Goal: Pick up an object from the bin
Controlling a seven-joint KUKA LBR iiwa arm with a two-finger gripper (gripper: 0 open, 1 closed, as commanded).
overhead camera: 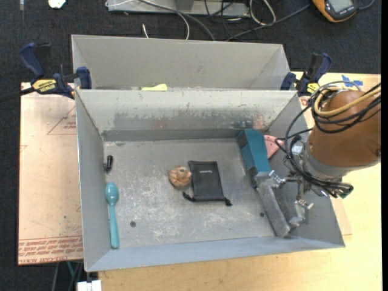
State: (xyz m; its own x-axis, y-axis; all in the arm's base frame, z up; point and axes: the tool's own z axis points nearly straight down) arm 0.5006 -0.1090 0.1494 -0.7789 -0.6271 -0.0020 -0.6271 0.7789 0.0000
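The grey bin holds only a few scattered things. The arm reaches in over the right wall, and its tool sits low in the front right corner, close to the sloping wall. I cannot tell whether the tool is released or clenched, and I see nothing held in it.

The teal box is the thing nearest to it, lying just behind the tool at the foot of the right wall, with its long side running along that wall. It looks stiff and fairly light, with smooth faces that may slip. The best hold is probably across its narrow width near the middle, though the wall crowds one side.

The black pouch lies flat near the middle of the floor. It looks soft and low, so it would be harder to pinch. The teal spoon lies along the left wall, well apart from the tool. A tan round lump touches the pouch's left edge. A small black piece sits above the spoon.
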